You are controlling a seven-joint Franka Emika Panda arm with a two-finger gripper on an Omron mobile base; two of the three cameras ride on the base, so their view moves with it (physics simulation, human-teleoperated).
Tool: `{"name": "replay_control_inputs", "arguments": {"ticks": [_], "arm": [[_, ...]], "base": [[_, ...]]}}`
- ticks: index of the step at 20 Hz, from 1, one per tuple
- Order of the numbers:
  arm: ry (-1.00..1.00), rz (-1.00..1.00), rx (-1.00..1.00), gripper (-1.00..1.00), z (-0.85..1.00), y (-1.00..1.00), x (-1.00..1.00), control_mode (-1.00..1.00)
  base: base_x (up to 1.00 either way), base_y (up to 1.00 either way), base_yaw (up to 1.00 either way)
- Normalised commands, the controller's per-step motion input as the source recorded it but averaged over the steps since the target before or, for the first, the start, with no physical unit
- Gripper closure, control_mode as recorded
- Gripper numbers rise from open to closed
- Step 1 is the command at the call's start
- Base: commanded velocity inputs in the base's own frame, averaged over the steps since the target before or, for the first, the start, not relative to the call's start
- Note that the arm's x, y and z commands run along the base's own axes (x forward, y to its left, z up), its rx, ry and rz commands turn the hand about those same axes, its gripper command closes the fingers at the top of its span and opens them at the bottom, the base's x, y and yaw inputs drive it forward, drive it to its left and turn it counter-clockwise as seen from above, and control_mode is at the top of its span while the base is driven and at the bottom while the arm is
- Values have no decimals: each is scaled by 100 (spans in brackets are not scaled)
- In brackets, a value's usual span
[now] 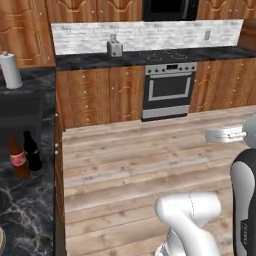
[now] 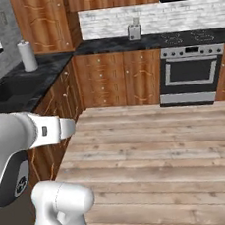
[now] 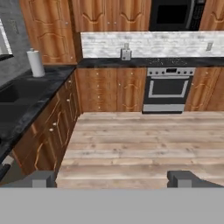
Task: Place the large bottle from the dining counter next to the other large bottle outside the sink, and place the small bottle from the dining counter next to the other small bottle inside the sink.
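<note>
Beside the amber bottle [image 1: 18,160] stands the black bottle [image 1: 32,151], well apart from the wide-spread, empty gripper [image 3: 113,178]

Two bottles [image 1: 25,156], one towel roll [image 1: 10,70]

glossy white rounded arm links [image 1: 187,212] with dark grey joint bands, and small dark grey square fingertips [image 3: 183,178].
</note>
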Motion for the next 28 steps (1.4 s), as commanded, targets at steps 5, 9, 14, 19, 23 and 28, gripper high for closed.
{"name": "replay_control_inputs", "arguments": {"ticks": [5, 9, 14, 19, 23, 28], "arm": [[0, 0, 0, -100, 0, 0, 0, 100], [0, 0, 0, -100, 0, 0, 0, 100], [0, 0, 0, -100, 0, 0, 0, 100], [0, 0, 0, -100, 0, 0, 0, 100], [0, 0, 0, -100, 0, 0, 0, 100], [0, 0, 0, -100, 0, 0, 0, 100]], "base": [[-100, -14, -1], [-100, -13, -1], [-100, -7, -1], [-100, 23, 0], [-99, 88, 0], [-76, 100, 0]]}}
